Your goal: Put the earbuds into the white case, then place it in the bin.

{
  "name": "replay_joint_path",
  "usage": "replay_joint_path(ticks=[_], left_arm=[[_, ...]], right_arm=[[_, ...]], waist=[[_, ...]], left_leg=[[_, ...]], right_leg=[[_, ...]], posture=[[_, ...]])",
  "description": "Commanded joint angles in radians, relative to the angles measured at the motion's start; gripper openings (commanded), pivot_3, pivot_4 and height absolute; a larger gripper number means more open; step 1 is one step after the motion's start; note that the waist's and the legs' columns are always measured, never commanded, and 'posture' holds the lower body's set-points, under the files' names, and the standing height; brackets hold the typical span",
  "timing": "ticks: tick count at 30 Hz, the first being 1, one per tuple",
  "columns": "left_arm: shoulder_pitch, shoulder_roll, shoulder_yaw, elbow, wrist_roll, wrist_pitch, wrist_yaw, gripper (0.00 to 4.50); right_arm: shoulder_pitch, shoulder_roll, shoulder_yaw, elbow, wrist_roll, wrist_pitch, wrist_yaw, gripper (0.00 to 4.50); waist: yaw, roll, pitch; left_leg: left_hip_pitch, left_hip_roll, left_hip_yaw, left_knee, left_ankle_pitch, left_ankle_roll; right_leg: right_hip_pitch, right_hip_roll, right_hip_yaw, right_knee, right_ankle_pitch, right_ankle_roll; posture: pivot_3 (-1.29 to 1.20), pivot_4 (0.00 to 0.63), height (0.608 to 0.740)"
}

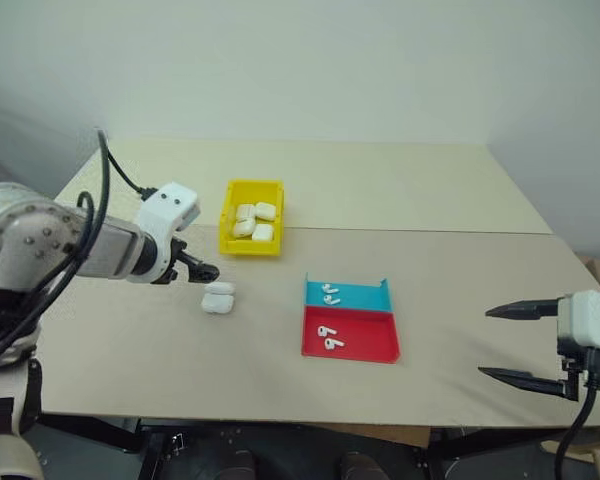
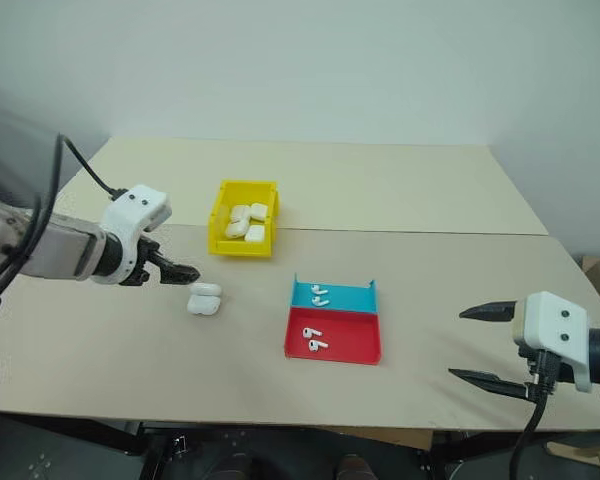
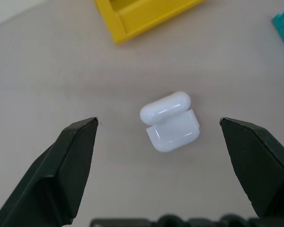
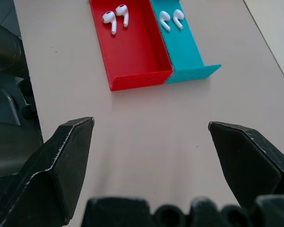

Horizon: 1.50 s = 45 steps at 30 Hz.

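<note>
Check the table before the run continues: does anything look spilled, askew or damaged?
Nothing stands out. The small glossy white case sits lid-open on the table; four tiny white earbuds lie in the flat red and blue tray; other white cases fill the yellow bin.

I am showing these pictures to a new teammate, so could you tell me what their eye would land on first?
Probably the bright yellow bin toward the table's far side, with several white cases inside. Next, the red and blue tray at the centre, with a pair of earbuds in the blue half and another pair in the red. Then the left gripper, open, with an open-lidded white case on the table below its fingers.
</note>
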Motion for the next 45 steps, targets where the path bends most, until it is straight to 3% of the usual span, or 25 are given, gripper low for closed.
replay_joint_path(ticks=[1, 4, 14, 27, 34, 45], left_arm=[[-0.022, -0.004, -0.058, 0.069, -0.292, -0.053, 0.289, 4.50], [-0.011, 0.016, -0.174, 0.067, -0.542, -0.214, 0.531, 4.50], [0.075, -0.095, -0.201, 0.040, -0.558, -0.328, 0.788, 4.50], [0.113, -0.208, -0.165, 0.139, -0.558, -0.342, 0.880, 4.50], [0.103, -0.219, -0.196, 0.153, -0.558, -0.346, 0.949, 4.50], [0.056, -0.251, -0.196, 0.254, -0.526, -0.313, 0.923, 4.50]], right_arm=[[0.006, 0.004, -0.022, -0.034, 0.005, 0.009, -0.016, 4.47], [0.009, 0.005, -0.018, -0.037, 0.004, 0.010, -0.018, 4.47], [0.052, 0.009, -0.045, -0.055, 0.009, 0.024, -0.016, 4.47], [0.062, 0.007, -0.048, -0.053, -0.009, 0.021, -0.022, 4.47], [0.077, 0.019, -0.057, -0.066, -0.014, 0.022, -0.033, 4.47], [0.093, 0.034, -0.054, -0.075, -0.031, 0.014, -0.045, 4.47]], waist=[[0.000, 0.000, 0.000], [0.001, 0.000, 0.000], [0.005, 0.000, 0.000], [0.024, 0.000, 0.000], [0.025, -0.001, 0.000], [0.025, -0.001, 0.000]], left_leg=[[0.000, -0.001, 0.000, 0.000, 0.000, 0.000], [0.000, -0.001, 0.000, 0.000, 0.000, 0.000], [0.000, -0.002, 0.000, 0.000, 0.001, -0.003], [0.001, -0.003, -0.001, 0.000, 0.002, -0.004], [0.000, -0.004, -0.001, 0.000, 0.002, -0.004], [0.000, -0.004, -0.001, 0.000, 0.002, -0.004]], right_leg=[[0.000, 0.000, 0.000, 0.000, 0.000, 0.000], [0.000, -0.001, 0.000, 0.000, 0.000, 0.000], [0.001, -0.001, 0.000, 0.000, 0.001, 0.000], [0.001, -0.001, 0.000, -0.001, 0.001, 0.000], [0.001, -0.002, 0.000, -0.001, 0.001, 0.000], [0.001, -0.002, 0.000, -0.001, 0.001, 0.000]], posture=[[0.00, 0.150, 0.740], [0.00, 0.150, 0.740], [0.00, 0.150, 0.740], [0.00, 0.150, 0.740], [0.00, 0.150, 0.740], [0.00, 0.150, 0.740]])
